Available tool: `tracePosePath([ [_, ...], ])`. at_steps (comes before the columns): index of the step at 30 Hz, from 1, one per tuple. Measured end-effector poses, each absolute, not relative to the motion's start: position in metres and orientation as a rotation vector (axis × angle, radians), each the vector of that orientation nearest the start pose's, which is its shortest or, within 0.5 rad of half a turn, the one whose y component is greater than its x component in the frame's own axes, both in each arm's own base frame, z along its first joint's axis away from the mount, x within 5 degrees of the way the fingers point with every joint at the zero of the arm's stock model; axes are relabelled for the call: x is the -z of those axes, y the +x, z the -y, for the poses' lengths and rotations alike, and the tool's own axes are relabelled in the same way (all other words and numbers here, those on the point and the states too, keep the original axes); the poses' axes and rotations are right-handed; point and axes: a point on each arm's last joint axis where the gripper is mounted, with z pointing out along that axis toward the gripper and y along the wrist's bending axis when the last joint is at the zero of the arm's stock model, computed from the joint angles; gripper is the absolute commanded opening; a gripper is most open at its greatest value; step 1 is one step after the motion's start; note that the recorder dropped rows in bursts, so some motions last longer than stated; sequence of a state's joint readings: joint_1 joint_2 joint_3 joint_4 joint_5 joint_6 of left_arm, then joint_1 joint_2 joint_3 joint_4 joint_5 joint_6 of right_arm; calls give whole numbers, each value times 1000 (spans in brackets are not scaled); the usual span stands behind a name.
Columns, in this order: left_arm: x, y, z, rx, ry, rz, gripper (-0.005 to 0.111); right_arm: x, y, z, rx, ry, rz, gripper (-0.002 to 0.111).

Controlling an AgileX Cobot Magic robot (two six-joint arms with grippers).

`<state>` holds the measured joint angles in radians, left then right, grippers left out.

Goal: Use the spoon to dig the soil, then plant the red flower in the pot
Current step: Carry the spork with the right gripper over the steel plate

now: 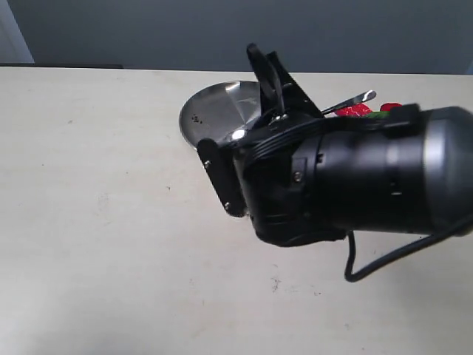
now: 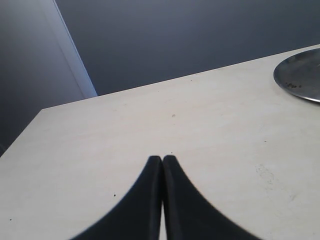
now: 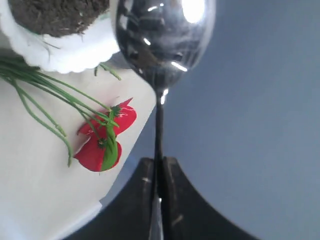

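Between right pincer (image 3: 157, 172) jaws, spoon (image 3: 162, 45) handle; no writing legible.

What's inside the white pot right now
The pot holds dark crumbly soil up near its scalloped rim; nothing is planted in it. The red flower lies on the table beside it. The frame edge cuts off part of the pot, and anything beneath the soil surface is hidden.
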<state>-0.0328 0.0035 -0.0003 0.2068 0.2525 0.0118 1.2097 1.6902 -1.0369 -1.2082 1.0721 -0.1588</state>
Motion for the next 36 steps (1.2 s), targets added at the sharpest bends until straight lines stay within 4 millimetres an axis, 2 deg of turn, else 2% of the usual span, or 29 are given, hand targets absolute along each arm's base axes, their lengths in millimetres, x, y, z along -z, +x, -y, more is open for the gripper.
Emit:
tracePosePath([
  [6,-191,56,-3,-176,175,-1728,0,-200,198,-273,1340,-2179,-1204,-1],
  [9,-191,56,-3,-176,175,-1728,0,-192,207,-269,1385,-2197,-1233,-1],
  [19,-191,56,-3,-176,175,-1728,0,-200,216,-282,1302,-2155,-1253,-1],
  [28,-191,56,-3,-176,175,-1728,0,-176,218,-289,1313,-2233,-1308,-1],
  [33,-191,56,-3,-176,175,-1728,0,-176,218,-288,1342,-2228,-1317,-1],
  [36,-191,56,-3,-176,175,-1728,0,-179,219,-284,1417,-2196,-1342,-1],
])
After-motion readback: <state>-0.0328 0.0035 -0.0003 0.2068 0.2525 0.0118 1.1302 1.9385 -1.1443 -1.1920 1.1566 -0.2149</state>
